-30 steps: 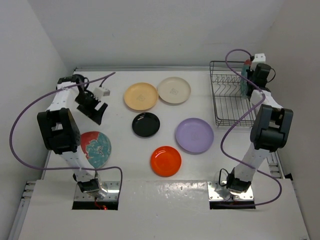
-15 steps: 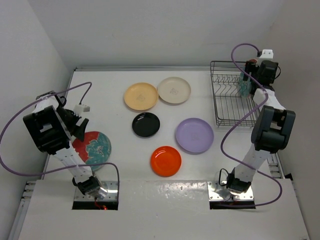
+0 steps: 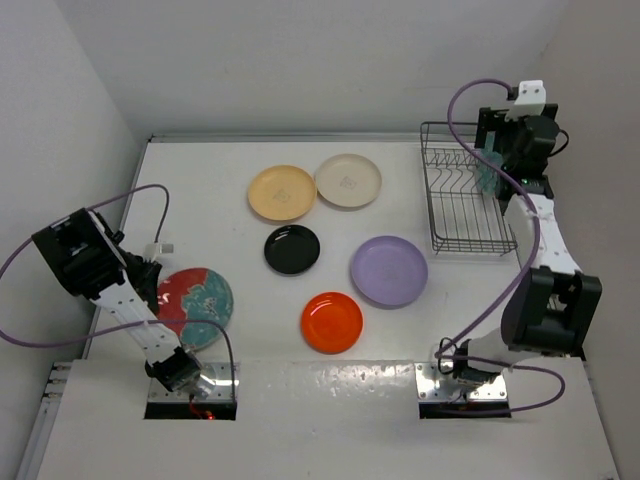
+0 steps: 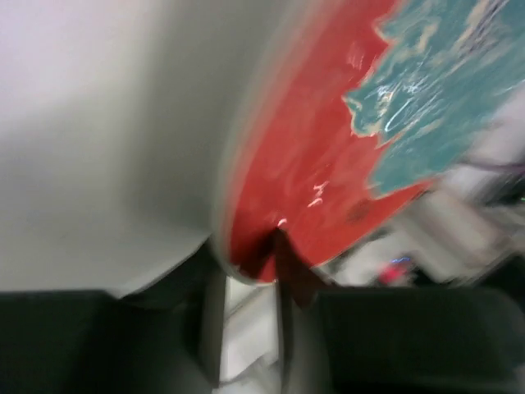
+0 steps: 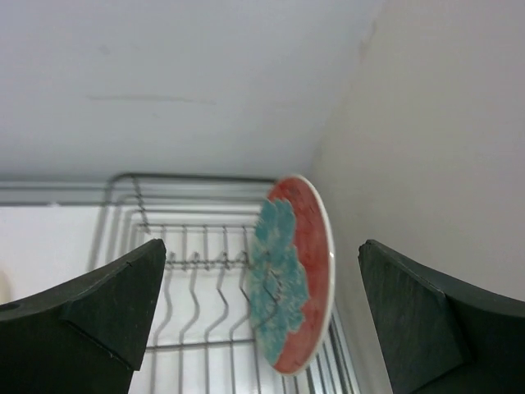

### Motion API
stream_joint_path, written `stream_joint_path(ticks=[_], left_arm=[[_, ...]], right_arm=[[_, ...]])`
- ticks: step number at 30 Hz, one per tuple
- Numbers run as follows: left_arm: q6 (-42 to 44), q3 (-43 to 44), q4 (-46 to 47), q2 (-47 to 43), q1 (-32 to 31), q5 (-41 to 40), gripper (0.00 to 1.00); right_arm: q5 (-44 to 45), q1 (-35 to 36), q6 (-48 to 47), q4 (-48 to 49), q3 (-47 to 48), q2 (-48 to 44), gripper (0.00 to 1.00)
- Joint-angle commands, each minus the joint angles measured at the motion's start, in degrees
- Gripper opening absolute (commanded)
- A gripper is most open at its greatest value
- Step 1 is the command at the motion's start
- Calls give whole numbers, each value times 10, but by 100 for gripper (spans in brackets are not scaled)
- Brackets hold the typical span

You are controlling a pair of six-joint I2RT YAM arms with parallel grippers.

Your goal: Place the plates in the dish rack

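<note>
White walls enclose a white tabletop [image 3: 240,340], at whose far right corner a rectangular dark-grey wire dish rack [image 3: 462,205] is set. Since a second ago, one red round plate with teal flowers [image 5: 293,279] has been left standing on edge among the rack's prongs at its right end; the right gripper [image 5: 262,308] has been drawn back above it, fingers wide apart and clear of the rim, so one plate is judged loaded. Meanwhile the left arm has been swung down and folded near its base, and the left gripper [image 3: 152,275] is placed at the rim of the second red floral plate [image 3: 200,305], which has shifted slightly; the left gripper's fingers are being clamped on the rim. Five other plates lie flat mid-table.
</note>
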Motion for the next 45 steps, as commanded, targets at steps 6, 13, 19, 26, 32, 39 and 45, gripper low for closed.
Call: stream_joint_path(ticks=[6, 13, 19, 26, 32, 39, 45], left_arm=[[14, 60, 1, 28, 7, 81, 0], [22, 114, 1, -131, -96, 171, 0], [41, 143, 1, -234, -185, 227, 0], [36, 161, 1, -290, -273, 252, 0], [16, 188, 1, -319, -315, 310, 0], [-9, 229, 1, -307, -326, 345, 0], [-14, 256, 1, -295, -326, 376, 0]], right_arm=[[-77, 58, 7, 33, -81, -131, 100], [-359, 140, 47, -108, -79, -165, 97], [-399, 293, 142, -68, -86, -89, 92], [-388, 433, 194, -17, 16, 74, 91], [-368, 504, 191, -6, 115, 201, 91], [-379, 534, 213, 38, 132, 249, 83], [-363, 539, 231, 30, 128, 258, 6]])
